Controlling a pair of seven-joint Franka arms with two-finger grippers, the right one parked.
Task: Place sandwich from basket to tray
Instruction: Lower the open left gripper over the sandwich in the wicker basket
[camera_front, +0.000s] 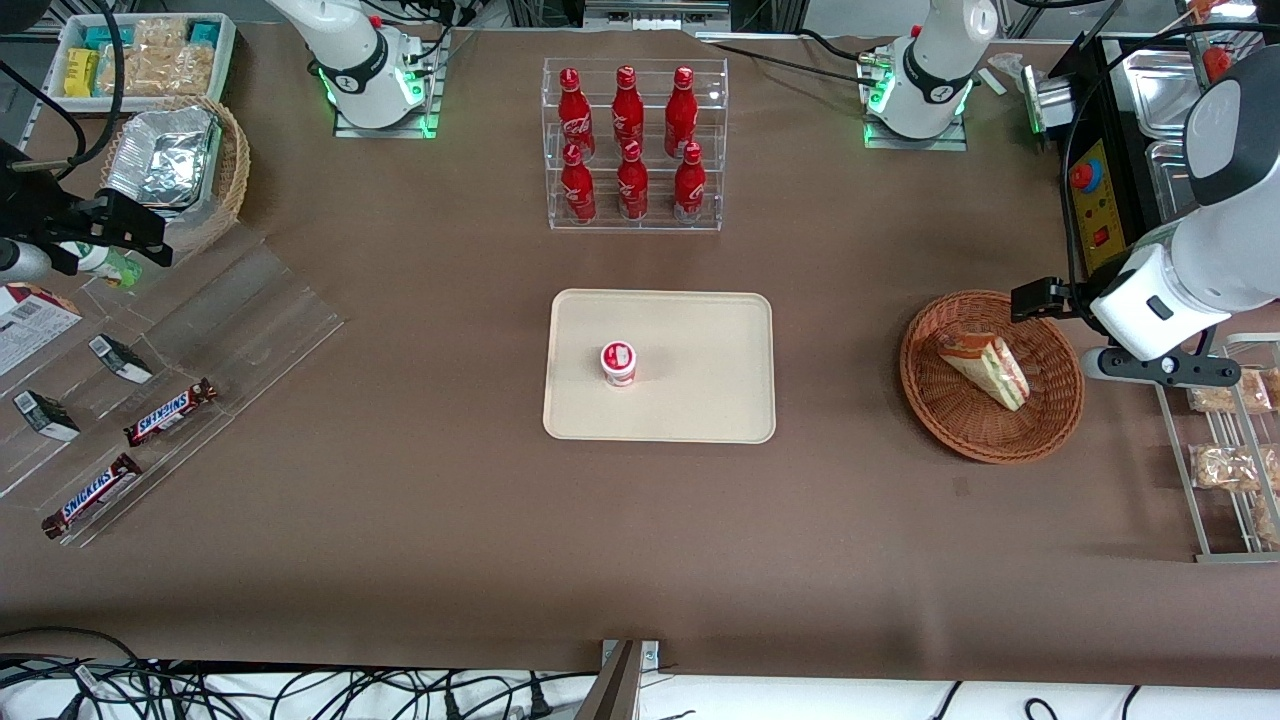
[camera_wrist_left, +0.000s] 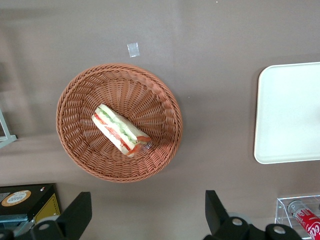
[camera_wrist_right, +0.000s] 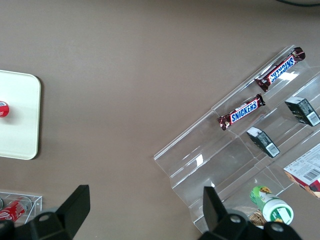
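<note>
A wrapped sandwich (camera_front: 985, 367) lies on its side in the reddish woven basket (camera_front: 1040, 430) toward the working arm's end of the table (camera_front: 400, 520), well apart from the cream tray (camera_front: 700, 400) at the table's middle. The left arm's end effector (camera_wrist_left: 145, 217) hangs above the table just beside the basket, not yet over the sandwich, its fingers (camera_wrist_left: 75, 212) spread wide with nothing between them.

The wedge looks light and soft; its clear film is likely slippery, and a hard squeeze would probably crush the bread and push out the green and red filling. The safest hold appears to be across the two flat bread faces near the thick middle, not at the narrow tip.

The tray already carries one small red-and-white lidded cup (camera_front: 619, 363), standing upright near its centre, with bare surface all around it. A clear rack (camera_front: 634, 215) farther from the front camera than the tray holds six red bottles (camera_front: 627, 105). A clear stepped stand (camera_front: 200, 340) toward the parked arm's end holds Snickers bars (camera_front: 170, 412).
</note>
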